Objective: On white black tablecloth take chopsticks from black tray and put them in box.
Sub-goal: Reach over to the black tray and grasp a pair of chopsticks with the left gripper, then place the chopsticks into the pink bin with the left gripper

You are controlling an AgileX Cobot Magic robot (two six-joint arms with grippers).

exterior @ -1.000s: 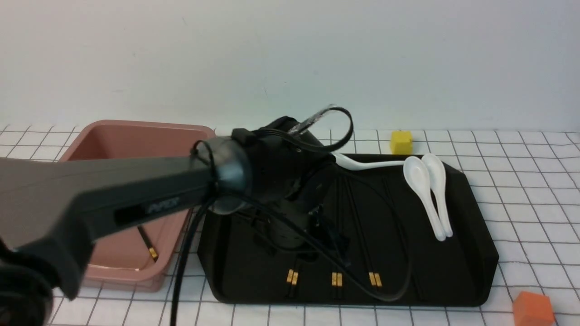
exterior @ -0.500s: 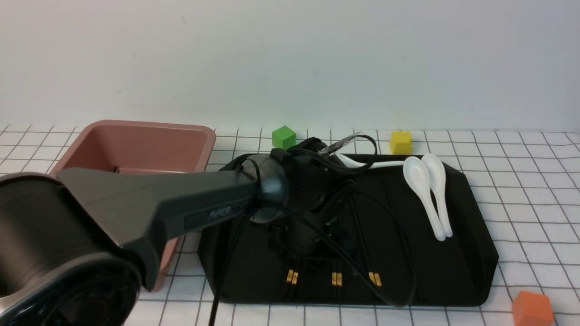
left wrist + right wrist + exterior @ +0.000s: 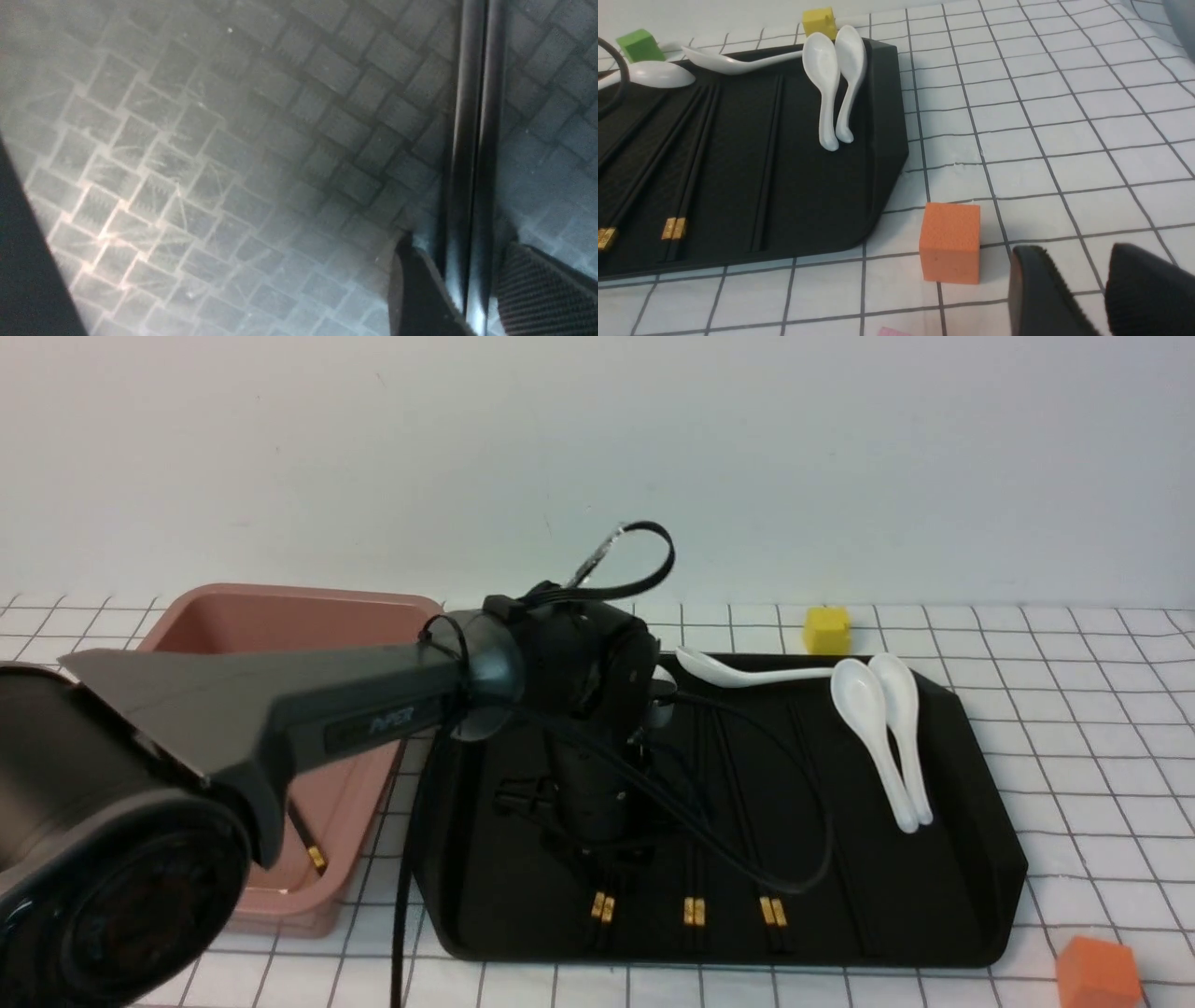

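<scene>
The left claw (image 3: 602, 863) has dropped onto the leftmost pair of chopsticks (image 3: 602, 905) on the black tray (image 3: 971, 896) and started narrowing. Its pads (image 3: 416, 298) straddle both sticks but are still apart, with nothing gripped yet (one pad looks nearer than the other). The next pickup looks under way; two chopsticks (image 3: 311, 849) already lie in the box (image 3: 280, 593). The tray's low rim and the box's taller wall cross the route, while the ceramic spoons (image 3: 882, 747) lie well clear. The right claw (image 3: 1078, 254) is parted and empty beside an orange cube (image 3: 950, 242).
</scene>
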